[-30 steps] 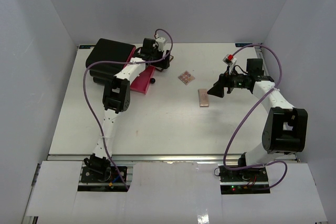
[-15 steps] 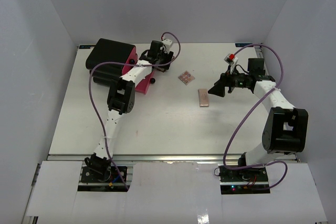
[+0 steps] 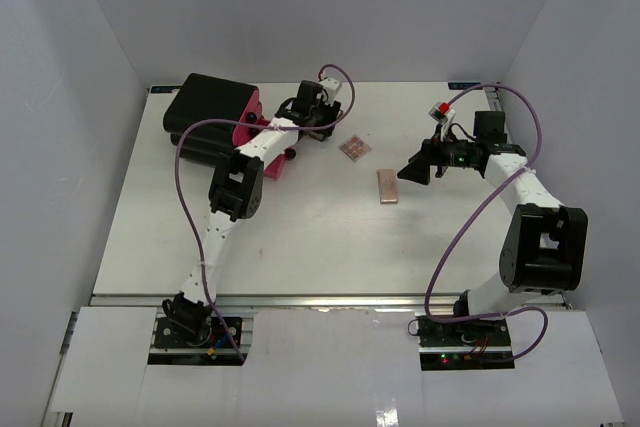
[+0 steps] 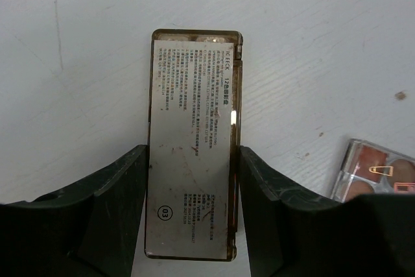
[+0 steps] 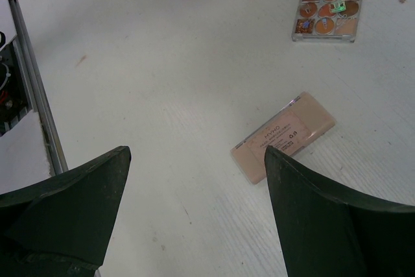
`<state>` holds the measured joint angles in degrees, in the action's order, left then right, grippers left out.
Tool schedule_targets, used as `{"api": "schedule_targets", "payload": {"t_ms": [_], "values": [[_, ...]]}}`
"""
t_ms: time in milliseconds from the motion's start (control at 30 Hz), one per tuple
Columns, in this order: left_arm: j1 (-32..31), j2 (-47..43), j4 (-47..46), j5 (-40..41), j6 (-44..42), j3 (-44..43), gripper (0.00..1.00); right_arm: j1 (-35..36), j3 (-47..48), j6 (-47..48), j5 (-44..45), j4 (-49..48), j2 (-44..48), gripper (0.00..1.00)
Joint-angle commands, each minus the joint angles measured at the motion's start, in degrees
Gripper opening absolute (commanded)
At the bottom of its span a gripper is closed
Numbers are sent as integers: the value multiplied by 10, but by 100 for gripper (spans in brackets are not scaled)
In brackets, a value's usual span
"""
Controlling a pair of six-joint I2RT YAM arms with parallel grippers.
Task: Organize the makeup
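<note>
Left claw [image 4: 193,154] pinches the long labelled palette [image 4: 193,95] by its sides; right claw [image 5: 194,154] hangs wide open, empty. Next, probably: set it down neatly.

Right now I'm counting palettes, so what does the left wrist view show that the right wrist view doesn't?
Only left wrist: a labelled rectangular palette gripped by the left gripper, jaws against its long sides. Only right wrist: the pink rectangular palette lying flat, beyond the right gripper's open jaws. Both: the square palette and the white table.
</note>
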<state>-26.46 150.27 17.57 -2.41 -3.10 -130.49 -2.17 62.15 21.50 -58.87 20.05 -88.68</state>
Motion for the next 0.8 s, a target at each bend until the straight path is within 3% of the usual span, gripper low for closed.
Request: {"api": "schedule_targets", "payload": {"t_ms": [0, 267, 433, 767], "values": [[-6, -118, -32, -33, 28, 50, 14, -8, 24, 9, -19, 7, 6, 90], [-6, -312, -76, -40, 63, 246, 13, -8, 22, 8, -21, 7, 9, 90], [-4, -397, -82, 22, 45, 384, 13, -8, 22, 9, -22, 7, 11, 90], [18, -464, -116, 129, 34, 536, 15, -8, 21, 8, -23, 7, 11, 90]]}}
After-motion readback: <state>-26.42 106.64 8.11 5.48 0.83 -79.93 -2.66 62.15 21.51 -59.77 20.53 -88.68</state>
